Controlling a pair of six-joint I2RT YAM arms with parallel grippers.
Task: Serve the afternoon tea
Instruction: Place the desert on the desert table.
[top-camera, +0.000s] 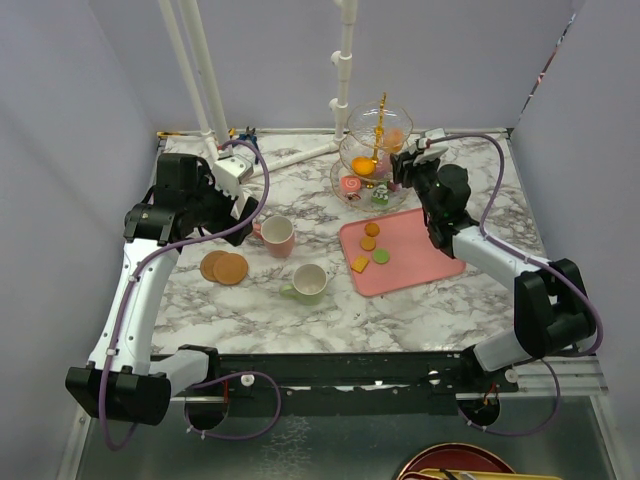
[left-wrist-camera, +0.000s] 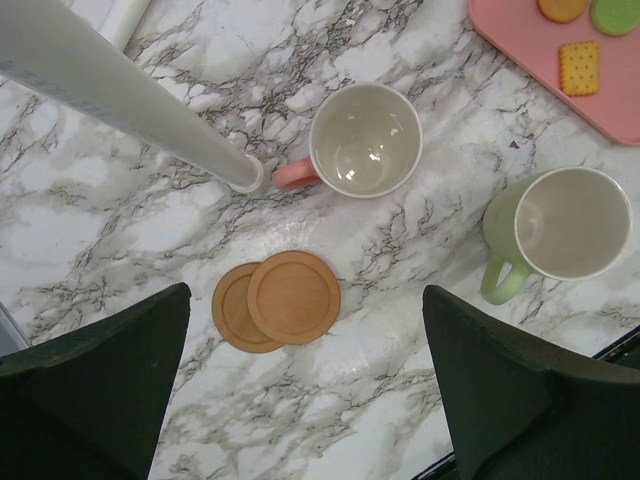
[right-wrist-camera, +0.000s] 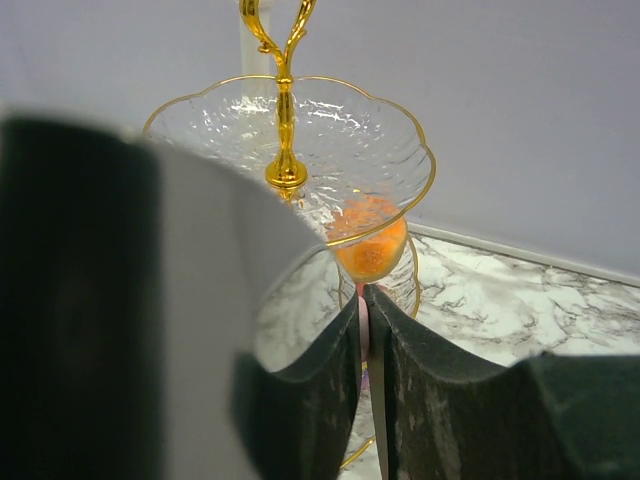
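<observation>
The glass three-tier stand with its gold stem stands at the back of the table. My right gripper reaches in at its middle tier. In the right wrist view only a narrow slit shows between the jaws, and an orange macaron sits right at their tips. Small cakes lie on the lowest tier. The pink mug and green mug stand empty. Two overlapping brown coasters lie below my left gripper, which hovers wide open with nothing in it.
A flat pink tray in front of the stand carries two orange macarons, a green one and a yellow biscuit. White frame pipes rise at the back left, and one slants beside the pink mug.
</observation>
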